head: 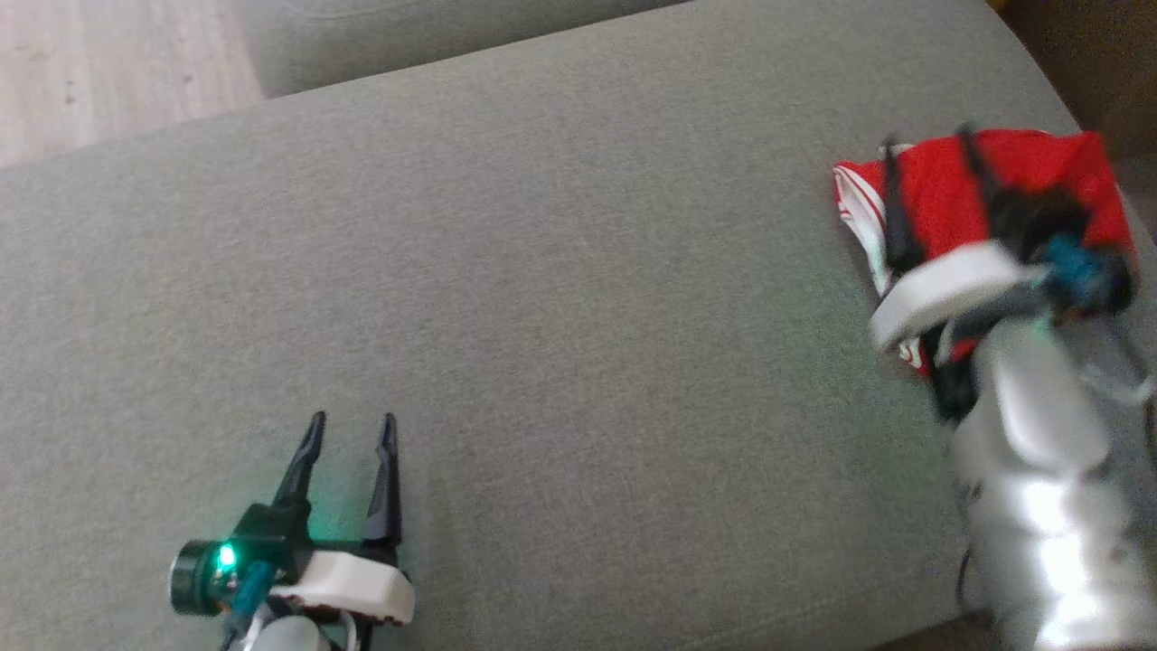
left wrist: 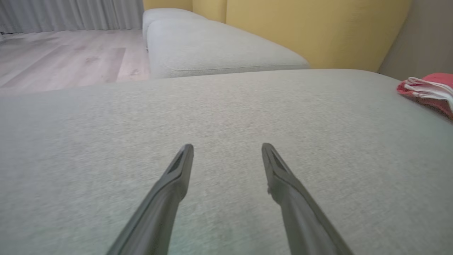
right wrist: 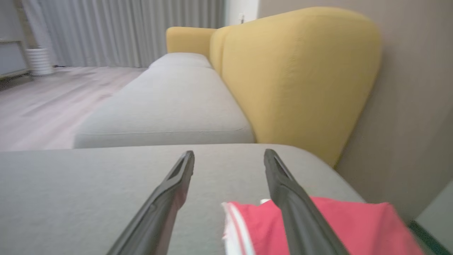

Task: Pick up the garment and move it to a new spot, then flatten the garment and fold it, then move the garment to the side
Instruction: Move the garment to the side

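Note:
The garment (head: 940,194) is red with white trim and lies folded into a small bundle near the right end of the grey cushion (head: 560,298). My right gripper (head: 929,141) hovers just above the garment, its fingers open with nothing between them; the picture of that arm is blurred. In the right wrist view the garment (right wrist: 339,223) lies below the open right gripper (right wrist: 229,153). My left gripper (head: 351,421) stands open at the lower left over bare cushion. In the left wrist view the left gripper (left wrist: 227,146) is open and the garment (left wrist: 430,90) shows far right.
Beyond the grey cushion sits a second grey seat cushion (right wrist: 166,106) with a yellow backrest (right wrist: 297,78). Wooden floor (head: 99,63) lies at the upper left. A wall (right wrist: 414,106) stands close on the right, and curtains (right wrist: 124,32) hang at the far side.

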### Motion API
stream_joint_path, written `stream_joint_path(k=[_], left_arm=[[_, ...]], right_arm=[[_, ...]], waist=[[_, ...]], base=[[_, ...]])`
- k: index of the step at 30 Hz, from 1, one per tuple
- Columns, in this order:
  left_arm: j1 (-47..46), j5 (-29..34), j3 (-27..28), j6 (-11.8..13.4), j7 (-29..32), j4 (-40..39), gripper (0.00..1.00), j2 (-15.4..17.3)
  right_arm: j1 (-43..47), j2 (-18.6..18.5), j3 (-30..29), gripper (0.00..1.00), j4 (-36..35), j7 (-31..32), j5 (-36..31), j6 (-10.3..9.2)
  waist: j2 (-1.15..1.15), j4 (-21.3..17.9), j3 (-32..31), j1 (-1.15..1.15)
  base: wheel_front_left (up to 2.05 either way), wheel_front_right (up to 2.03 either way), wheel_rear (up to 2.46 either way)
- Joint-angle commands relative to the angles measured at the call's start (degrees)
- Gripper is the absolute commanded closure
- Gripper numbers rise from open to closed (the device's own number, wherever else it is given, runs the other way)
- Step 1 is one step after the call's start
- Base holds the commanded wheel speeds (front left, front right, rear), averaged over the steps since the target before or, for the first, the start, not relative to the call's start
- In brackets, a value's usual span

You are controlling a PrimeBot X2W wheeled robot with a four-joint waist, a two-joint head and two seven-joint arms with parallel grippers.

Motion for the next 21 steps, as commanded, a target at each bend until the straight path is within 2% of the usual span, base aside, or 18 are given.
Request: stream_joint_path(k=[1, 8, 14, 21], left_arm=[[-0.3, 0.1, 2.6, 0.5, -0.6, -1.8, 0.0, 0.1], [1.2, -1.2, 5.1, 2.7, -0.6, -2.5, 0.0, 0.1], [1.5, -2.0, 6.1, 3.3, -0.6, -2.8, 0.0, 0.1], [1.9, -2.8, 6.0, 3.7, -0.6, -3.4, 0.0, 0.1]], right_arm=[[1.9, 0.8, 3.6, 0.0, -3.9, -0.7, 2.1, -0.05], [14.8, 1.4, 12.3, 0.0, -12.7, -0.7, 13.8, -0.05], [20.0, 1.4, 13.9, 0.0, -13.8, -0.7, 15.1, -0.05], [22.1, 1.4, 12.4, 0.0, -12.9, -0.7, 14.6, -0.05]], waist=[[0.0, 0.7, -0.3, 0.0], [0.0, 4.3, -1.4, 0.0], [0.0, 8.7, -2.2, 0.0], [0.0, 13.6, -2.9, 0.0]], base=[[0.0, 0.0, 0.0], [0.0, 0.0, 0.0], [0.0, 0.0, 0.0], [0.0, 0.0, 0.0]])
